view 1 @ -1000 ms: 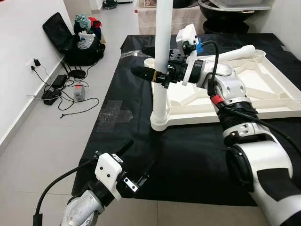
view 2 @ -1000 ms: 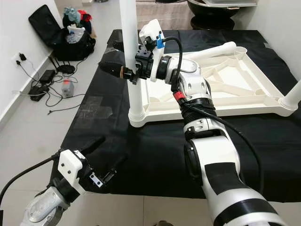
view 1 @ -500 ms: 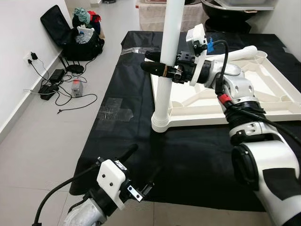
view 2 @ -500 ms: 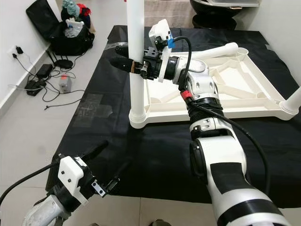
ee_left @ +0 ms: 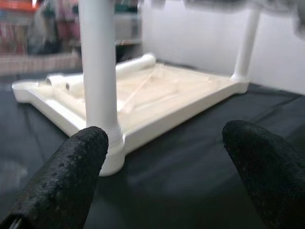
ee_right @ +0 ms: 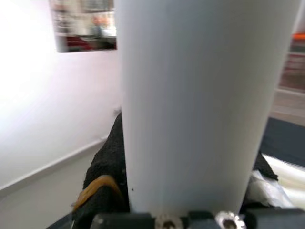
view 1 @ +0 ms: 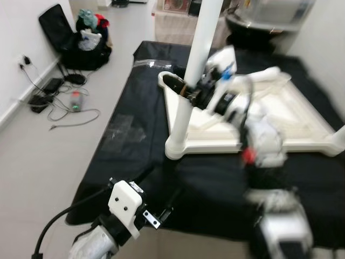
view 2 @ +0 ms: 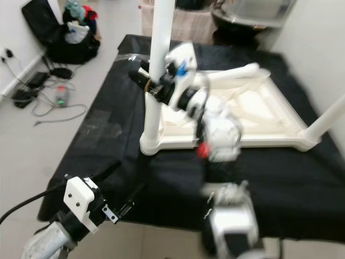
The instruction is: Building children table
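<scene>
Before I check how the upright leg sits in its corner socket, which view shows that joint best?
The left wrist view: the leg meets its socket, close and fairly sharp. Both eye views show it smaller and blurred. The right wrist view shows only the shaft inside the right gripper.

Right gripper (view 1: 180, 89) clamped round upright white leg (view 1: 190, 86) at tabletop's (view 1: 302, 116) near-left corner; blurred. Left gripper (view 1: 161, 189) open.

Even, bright indoor light is falling throughout. Motion blur is smearing the silver right arm (view 1: 261, 145) in both eye views; wrist-view backgrounds are reading soft.
</scene>
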Controlling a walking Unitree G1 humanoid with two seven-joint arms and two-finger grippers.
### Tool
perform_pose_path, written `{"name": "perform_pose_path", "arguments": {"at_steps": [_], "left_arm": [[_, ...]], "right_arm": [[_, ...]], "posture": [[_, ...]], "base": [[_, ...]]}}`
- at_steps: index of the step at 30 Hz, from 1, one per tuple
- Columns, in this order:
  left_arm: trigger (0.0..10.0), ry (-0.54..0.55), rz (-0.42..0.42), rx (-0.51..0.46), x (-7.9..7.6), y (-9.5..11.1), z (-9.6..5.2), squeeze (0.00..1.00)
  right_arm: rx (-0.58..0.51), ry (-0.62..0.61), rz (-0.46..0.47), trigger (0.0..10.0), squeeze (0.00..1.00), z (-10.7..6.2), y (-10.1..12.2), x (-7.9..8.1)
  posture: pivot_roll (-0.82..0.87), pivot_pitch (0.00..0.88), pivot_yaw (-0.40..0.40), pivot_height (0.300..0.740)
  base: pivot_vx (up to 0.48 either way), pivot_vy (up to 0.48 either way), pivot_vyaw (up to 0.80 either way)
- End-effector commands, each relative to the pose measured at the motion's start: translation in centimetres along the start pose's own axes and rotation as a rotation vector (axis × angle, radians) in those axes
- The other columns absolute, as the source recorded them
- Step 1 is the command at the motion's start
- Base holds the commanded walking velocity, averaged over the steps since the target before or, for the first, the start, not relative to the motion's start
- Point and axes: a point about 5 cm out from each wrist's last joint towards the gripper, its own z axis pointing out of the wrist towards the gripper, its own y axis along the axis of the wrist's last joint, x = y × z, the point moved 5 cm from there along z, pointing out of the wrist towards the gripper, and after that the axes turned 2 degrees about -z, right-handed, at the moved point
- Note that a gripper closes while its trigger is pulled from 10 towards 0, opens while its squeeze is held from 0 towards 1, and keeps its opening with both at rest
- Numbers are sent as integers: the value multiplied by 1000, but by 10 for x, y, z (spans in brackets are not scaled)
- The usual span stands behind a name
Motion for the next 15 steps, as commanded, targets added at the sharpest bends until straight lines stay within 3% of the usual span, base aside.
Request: {"name": "perform_pose_path", "arguments": {"at_steps": [1, 3, 7, 8, 10, 11, 14, 15], "left_arm": [[10000, 11, -12, 17, 1, -4, -2, 0], [10000, 9, -15, 18, 3, -6, -1, 0], [10000, -1, -26, 17, 5, -8, 4, 0], [10000, 0, -24, 15, 5, -8, 5, 0], [10000, 0, -24, 15, 5, -8, 5, 0], [10000, 7, -21, 12, 6, -8, 5, 0], [10000, 16, -18, 9, 6, -7, 6, 0], [10000, 17, -18, 9, 5, -7, 6, 0]], "right_arm": [[347, -239, -5, 0, 0, -38, -96, -21], [365, -249, -3, 0, 0, -42, -102, -16], [351, -189, -15, 0, 0, -29, -93, -11], [357, -139, -17, 2941, 0, -25, -90, -6], [357, -139, -17, 2941, 0, -25, -90, -6], [335, -89, -3, 10000, 0, -19, -82, 0], [280, 36, 29, 10000, 0, -13, -64, 15], [257, 96, 38, 10000, 1000, -11, -56, 22]], "posture": [[-31, 131, -64, 740], [-35, 120, -65, 740], [-48, 102, -71, 740], [-50, 100, -71, 740], [-50, 100, -71, 740], [-50, 100, -71, 740], [-47, 109, -70, 740], [-44, 117, -72, 740]], "base": [[0, 0, 0], [0, 0, 0], [0, 0, 0], [0, 0, 0], [0, 0, 0], [0, 0, 0], [0, 0, 0], [0, 0, 0]]}}
